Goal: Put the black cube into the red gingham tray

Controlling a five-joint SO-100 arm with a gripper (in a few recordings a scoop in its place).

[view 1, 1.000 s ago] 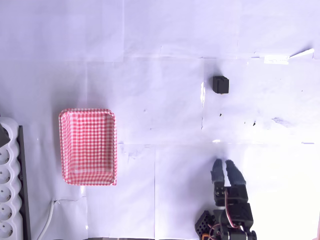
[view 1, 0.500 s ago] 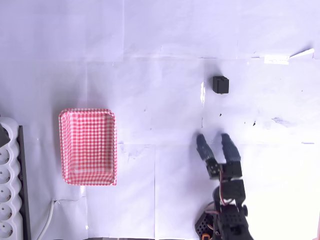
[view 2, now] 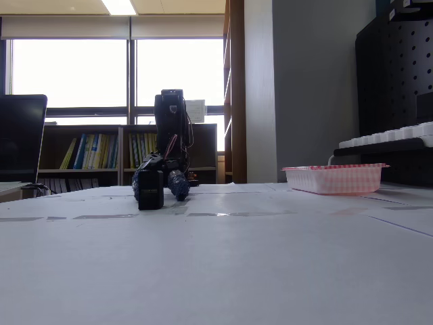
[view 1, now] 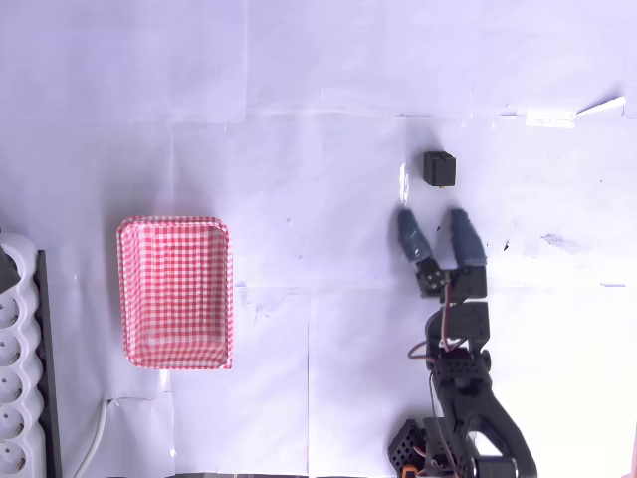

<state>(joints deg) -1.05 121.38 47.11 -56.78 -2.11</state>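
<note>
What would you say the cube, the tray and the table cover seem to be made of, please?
Cube: matte black, no shine; plastic or foam, hard to tell. Tray: thin red-and-white checked walls with a flared rim, probably paper or thin plastic. Table cover: white sheets with visible seams and taped edges, likely paper, slightly glossy in the fixed view.

No text, label, brand, number or sign was legible anywhere; the book spines (view 2: 81,152) were too small.
</note>
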